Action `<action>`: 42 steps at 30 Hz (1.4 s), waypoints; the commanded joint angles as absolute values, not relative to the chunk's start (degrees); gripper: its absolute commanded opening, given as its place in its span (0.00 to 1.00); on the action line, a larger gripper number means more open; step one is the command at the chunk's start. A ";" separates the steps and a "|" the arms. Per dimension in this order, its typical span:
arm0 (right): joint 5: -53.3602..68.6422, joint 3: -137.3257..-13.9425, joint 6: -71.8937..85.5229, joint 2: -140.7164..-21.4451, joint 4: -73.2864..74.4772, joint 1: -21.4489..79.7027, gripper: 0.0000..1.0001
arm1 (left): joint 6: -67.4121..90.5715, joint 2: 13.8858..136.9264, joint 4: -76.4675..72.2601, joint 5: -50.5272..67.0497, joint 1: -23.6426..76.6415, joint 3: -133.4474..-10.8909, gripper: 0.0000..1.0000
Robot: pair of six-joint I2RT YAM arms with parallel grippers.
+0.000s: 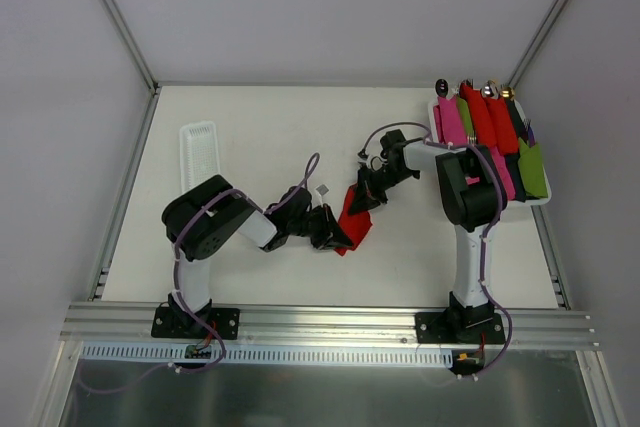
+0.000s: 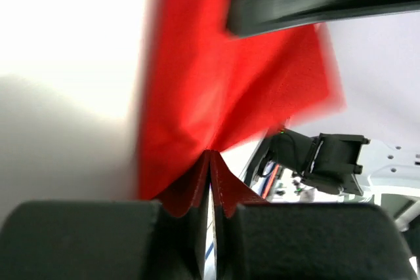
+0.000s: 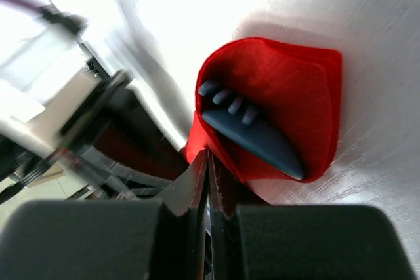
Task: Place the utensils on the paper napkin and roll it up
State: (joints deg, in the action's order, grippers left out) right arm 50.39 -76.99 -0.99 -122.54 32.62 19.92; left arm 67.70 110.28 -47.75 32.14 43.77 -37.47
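The red paper napkin (image 1: 352,221) lies at the table's middle, folded over between my two grippers. In the right wrist view the napkin (image 3: 289,77) curls around dark blue-grey utensils (image 3: 252,132), with fork tines showing. My right gripper (image 3: 209,160) is shut on the napkin's near edge. It sits at the napkin's upper end in the top view (image 1: 363,197). My left gripper (image 2: 211,160) is shut on a fold of the napkin (image 2: 197,90). It sits at the napkin's lower left (image 1: 335,233).
A white tray (image 1: 437,112) at the back right holds several rolled red, pink and green bundles. A long white empty tray (image 1: 199,152) lies at the back left. A small grey square (image 1: 323,189) is fixed to my left gripper, just left of the napkin.
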 commanded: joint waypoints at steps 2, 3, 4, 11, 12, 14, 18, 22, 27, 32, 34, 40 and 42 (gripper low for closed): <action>43.24 -77.52 -3.87 -124.80 34.01 20.22 0.04 | 67.51 110.39 -46.96 33.05 43.42 -34.63 0.00; 43.24 -77.52 -3.87 -124.89 34.01 20.21 0.04 | 66.63 109.78 -46.06 32.61 43.42 -34.19 0.00; 43.24 -77.69 -3.87 -124.89 34.10 20.21 0.04 | 66.10 109.60 -44.92 32.43 43.42 -33.75 0.00; 42.98 -78.05 -4.30 -124.98 34.63 20.57 0.04 | 62.32 106.27 -42.54 33.75 43.68 -31.73 0.04; 42.89 -78.05 -4.48 -124.98 34.72 20.65 0.04 | 60.84 103.74 -42.71 34.01 43.68 -31.47 0.07; 42.71 -78.13 -4.92 -124.89 34.72 20.74 0.04 | 59.25 100.48 -41.41 33.93 43.60 -31.20 0.17; 42.54 -78.05 -5.36 -124.80 34.89 20.83 0.04 | 56.61 91.95 -34.73 32.35 43.07 -34.27 0.24; 42.63 -78.05 -5.36 -124.98 34.81 20.83 0.04 | 55.37 92.10 -32.17 32.25 42.98 -40.67 0.22; 42.80 -78.31 -5.54 -125.24 35.15 21.01 0.03 | 58.52 100.08 -39.36 34.01 42.28 -42.19 0.15; 42.98 -78.75 -6.15 -125.42 35.77 20.92 0.03 | 65.74 106.78 -52.72 35.68 40.52 -37.62 0.11; 42.98 -78.92 -6.33 -125.59 36.21 21.01 0.03 | 66.18 108.89 -54.49 35.77 40.25 -36.22 0.10; 42.98 -79.19 -7.21 -125.77 36.74 21.09 0.03 | 66.36 112.14 -56.51 34.28 39.46 -32.18 0.06; 43.33 -79.89 -7.82 -125.77 37.26 21.01 0.03 | 67.58 114.07 -58.17 33.66 39.38 -31.56 0.05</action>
State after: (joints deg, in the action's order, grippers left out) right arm 50.30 -78.87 -4.03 -123.61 36.38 20.84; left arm 66.74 111.02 -54.26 34.26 40.01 -33.47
